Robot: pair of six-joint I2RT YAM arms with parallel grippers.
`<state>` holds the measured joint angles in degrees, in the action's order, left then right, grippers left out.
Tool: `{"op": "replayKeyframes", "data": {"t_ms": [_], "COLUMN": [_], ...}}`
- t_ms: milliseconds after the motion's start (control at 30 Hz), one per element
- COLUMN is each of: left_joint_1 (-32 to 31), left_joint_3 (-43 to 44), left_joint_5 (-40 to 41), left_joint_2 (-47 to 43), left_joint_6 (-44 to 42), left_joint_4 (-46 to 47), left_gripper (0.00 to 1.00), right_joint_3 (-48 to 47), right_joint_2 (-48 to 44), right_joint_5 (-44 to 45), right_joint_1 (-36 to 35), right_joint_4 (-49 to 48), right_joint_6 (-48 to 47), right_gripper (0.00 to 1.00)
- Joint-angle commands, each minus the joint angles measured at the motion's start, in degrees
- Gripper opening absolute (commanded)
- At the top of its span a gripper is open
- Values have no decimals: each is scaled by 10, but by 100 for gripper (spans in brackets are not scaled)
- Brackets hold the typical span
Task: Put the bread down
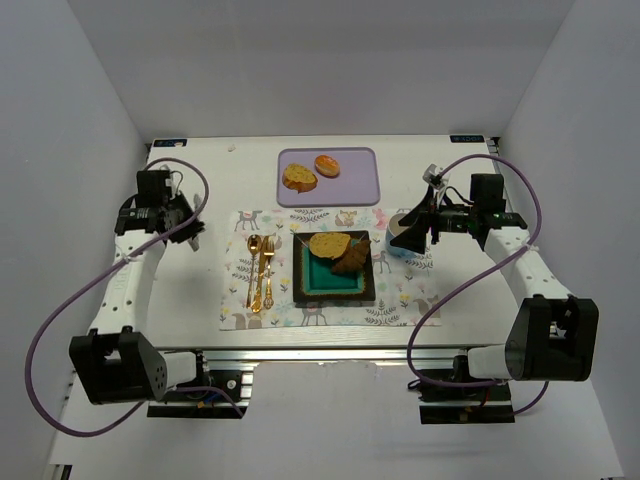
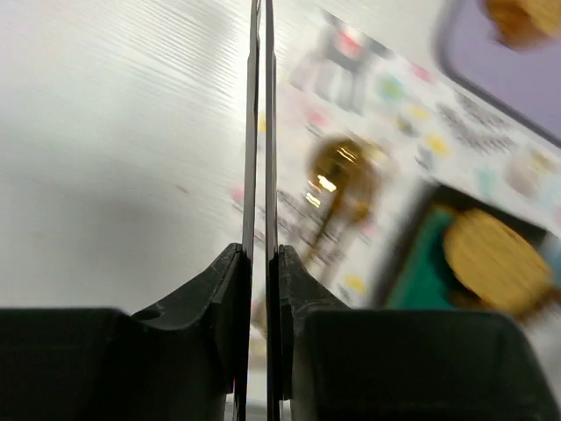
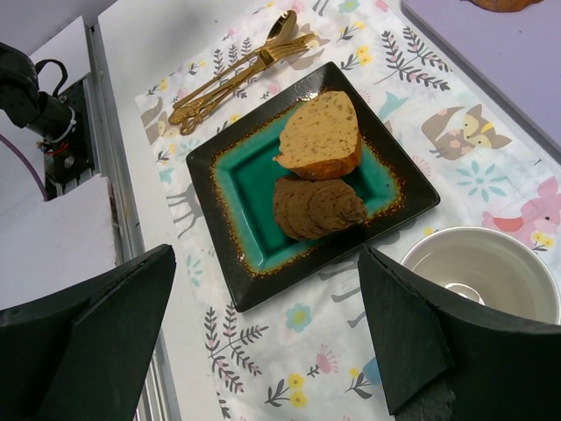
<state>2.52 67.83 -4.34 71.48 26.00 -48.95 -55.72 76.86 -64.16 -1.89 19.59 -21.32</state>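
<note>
Right end effector (image 3: 265, 263) gapes empty, tilted toward the plate (image 3: 250, 189); left end effector (image 1: 191, 229) pinched closed.

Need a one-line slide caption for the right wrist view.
Open right gripper above teal plate holding a bread slice and a croissant; gold cutlery beyond, white bowl beside.

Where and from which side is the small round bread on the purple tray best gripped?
Probably across its middle from straight above: the round bread lies flat on the purple tray, with the toasted slice close beside it, so close on its near and far edges.
</note>
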Motion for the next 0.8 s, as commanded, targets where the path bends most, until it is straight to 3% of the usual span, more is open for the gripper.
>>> {"op": "replayKeyframes", "data": {"t_ms": [0,167,300,400,433,467,500,667,767], "left_joint_1": [27,58,100,111,113,113,114,130,135], "left_joint_3": [-65,-136,-194,-199,-197,-191,-183,-133,-143], "left_joint_5": [114,121,58,44,29,35,35,0,-6], "left_joint_2": [23,82,113,145,163,173,184,261,235], "left_joint_6": [-64,-132,-160,-159,-157,-152,-142,-154,-159], "left_joint_4": [97,249,329,334,326,326,303,224,228], "left_gripper": [7,9,16,33,46,46,54,58,63], "right_joint_3": [-25,-43,-51,-54,-55,-56,-58,-62,-65], "right_joint_2": [9,10,10,10,10,10,9,9,12], "right_joint_5": [0,8,18,19,20,21,25,26,25], "right_joint_1": [1,2,2,2,2,1,2,2,2], "right_joint_4": [2,35,41,47,48,51,57,63,66], "right_joint_6": [-8,-46,-52,-48,-50,-50,-53,-58,-56], "right_gripper": [89,89,89,89,89,89,89,89,89]}}
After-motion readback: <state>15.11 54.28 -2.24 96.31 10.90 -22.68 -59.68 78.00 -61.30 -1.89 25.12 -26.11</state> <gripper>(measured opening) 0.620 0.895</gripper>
